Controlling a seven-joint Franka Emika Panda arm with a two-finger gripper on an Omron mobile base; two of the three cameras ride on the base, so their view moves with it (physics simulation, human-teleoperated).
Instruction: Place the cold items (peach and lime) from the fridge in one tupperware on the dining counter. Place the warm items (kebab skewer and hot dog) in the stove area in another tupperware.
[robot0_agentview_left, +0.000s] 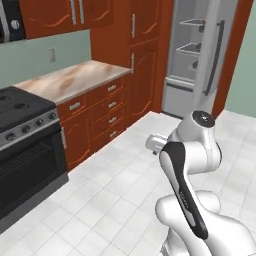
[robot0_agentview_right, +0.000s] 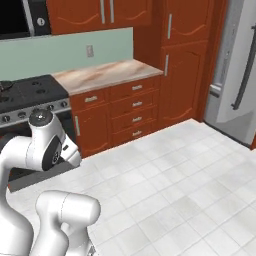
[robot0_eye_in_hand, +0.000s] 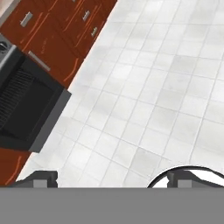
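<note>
**Fridge open, gripper empty**

The fridge (robot0_agentview_left: 192, 55) stands at the back right with its door swung open on pale shelves. No writing is legible anywhere. The gripper (robot0_eye_in_hand: 111, 178) has its jaws spread wide, holding nothing, above white floor tiles (robot0_eye_in_hand: 148, 87) beside the stove (robot0_agentview_left: 25, 145).

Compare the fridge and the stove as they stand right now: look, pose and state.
The fridge is tall and pale grey; the stove is low and dark. The fridge door stands open, showing its inner shelves, while the stove's oven door is shut. The fridge sits at the far end of the red-brown cabinets; the stove is nearer the robot. Both stand against those cabinets.
</note>
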